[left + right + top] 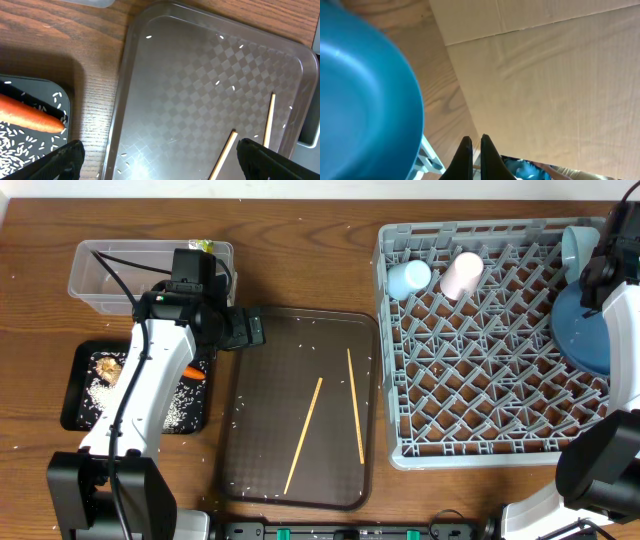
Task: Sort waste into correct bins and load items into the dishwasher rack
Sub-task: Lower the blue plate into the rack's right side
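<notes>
My left gripper (245, 330) is open and empty over the left edge of the brown serving tray; in the left wrist view its jaws (160, 162) straddle the tray rim. Two chopsticks (303, 435) (355, 405) lie on that tray, one close to the right finger (225, 155). The black tray (72, 395) holds rice (10, 145), a brown lump (108, 367) and the carrot (30, 114). A yellow-green wrapper (205, 247) sits in the clear tub (100, 280). The rack (480, 380) holds a light-blue cup (408, 278), pink cup (462, 275), bowl (578, 245) and dark-blue plate (365, 100). My right gripper (472, 150) is shut beside the plate. No napkin shows.
The brown serving tray (200, 75) lies between the bins and the rack, with stray rice grains on it and on the wooden table (300, 260). The left arm hides part of the tub and black tray. A cardboard wall (560, 75) stands to the right of the rack.
</notes>
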You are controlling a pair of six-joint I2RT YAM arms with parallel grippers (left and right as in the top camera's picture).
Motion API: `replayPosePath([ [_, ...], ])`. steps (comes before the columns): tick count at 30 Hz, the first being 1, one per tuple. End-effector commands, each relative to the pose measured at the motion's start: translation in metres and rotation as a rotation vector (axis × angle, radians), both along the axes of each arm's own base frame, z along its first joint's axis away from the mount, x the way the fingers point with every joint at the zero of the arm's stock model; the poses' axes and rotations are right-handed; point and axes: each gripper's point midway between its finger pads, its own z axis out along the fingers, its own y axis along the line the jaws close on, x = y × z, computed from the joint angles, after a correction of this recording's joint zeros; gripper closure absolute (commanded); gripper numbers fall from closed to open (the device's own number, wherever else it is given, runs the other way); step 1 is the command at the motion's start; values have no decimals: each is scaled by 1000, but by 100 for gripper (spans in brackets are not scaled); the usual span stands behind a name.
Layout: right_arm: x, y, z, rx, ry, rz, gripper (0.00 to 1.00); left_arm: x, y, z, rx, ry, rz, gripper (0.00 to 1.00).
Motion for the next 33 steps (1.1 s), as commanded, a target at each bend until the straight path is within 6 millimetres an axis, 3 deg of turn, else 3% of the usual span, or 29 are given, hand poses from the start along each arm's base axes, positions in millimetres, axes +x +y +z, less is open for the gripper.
replayPosePath([
  [1, -5, -4, 4, -21, 11, -10, 99, -1, 4, 0, 14, 0, 2, 2],
  [5, 0, -3, 4, -6, -78, -30, 99, -1, 4, 0, 14, 0, 2, 2],
  [7, 4, 7, -11, 99, -109, -1, 98, -1, 4, 0, 14, 0, 2, 2],
  [11, 13, 42, -52, 455, -291, -19, 73, -1, 4, 0, 14, 0, 2, 2],
  [13, 25, 66, -67, 669, -353, 20, 48, -1, 4, 0, 14, 0, 2, 2],
  [14, 30, 80, -71, 769, -368, 51, 40, -1, 4, 0, 14, 0, 2, 2],
  [16, 31, 101, -76, 919, -377, 79, 36, -1, 4, 0, 14, 0, 2, 2],
  [19, 25, 114, -71, 1009, -389, 90, 38, -1, 4, 0, 14, 0, 2, 2],
  [22, 12, 110, -61, 1020, -415, 48, 45, -1, 4, 0, 14, 0, 2, 2],
  [26, -12, 85, -42, 1012, -573, -139, 50, -1, 3, 0, 14, 0, 2, 2],
  [30, -44, 59, -26, 999, -699, -300, 48, -1, 4, 0, 14, 0, 2, 2],
  [33, -65, 45, -27, 987, -711, -380, 40, -1, 3, 0, 14, 0, 2, 2],
])
